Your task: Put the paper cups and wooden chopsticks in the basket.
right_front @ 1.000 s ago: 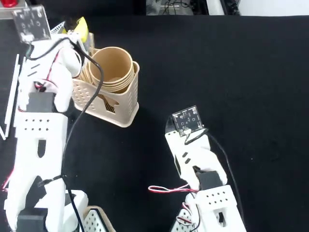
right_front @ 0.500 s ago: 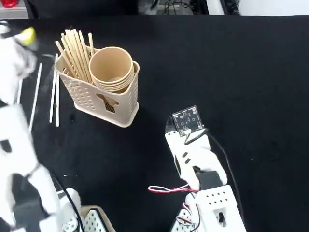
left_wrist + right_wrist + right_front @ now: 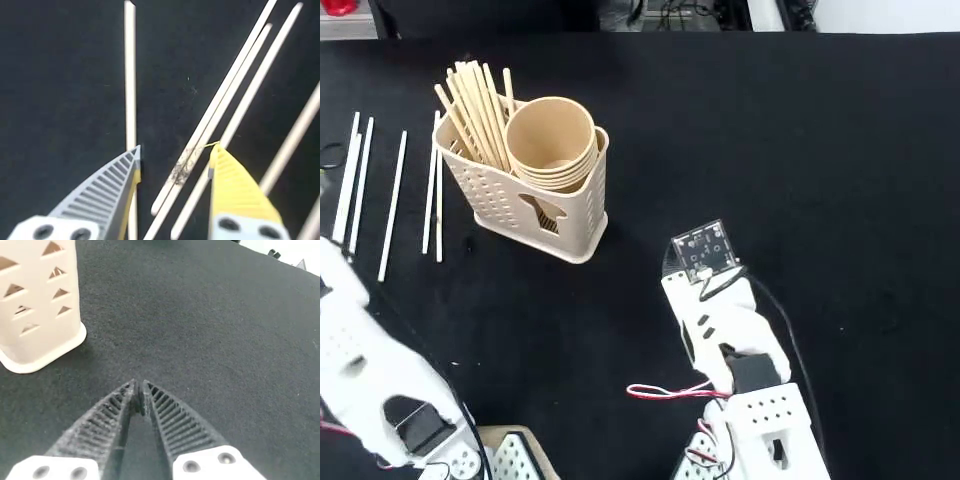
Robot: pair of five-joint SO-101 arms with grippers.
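On the black tabletop [image 3: 800, 150], the high view has the basket [image 3: 535, 200] holding stacked paper cups [image 3: 552, 140] and a chopstick bundle [image 3: 475, 100]. The left wrist view gets close: left gripper [image 3: 176, 146] jaws part open, loose chopsticks [image 3: 218, 97] lying slanted between the tips. Right gripper [image 3: 138, 385] jaws are pinched together, empty.

You have a table [image 3: 820, 150] covered in matte black cloth, which runs to every edge of the high view but the far one. Past that far edge lie a tangle of dark cables [image 3: 685, 14], a white surface [image 3: 890, 14] at the right corner and a red object [image 3: 340, 8] at the left. The light is even, and the shadows are soft.
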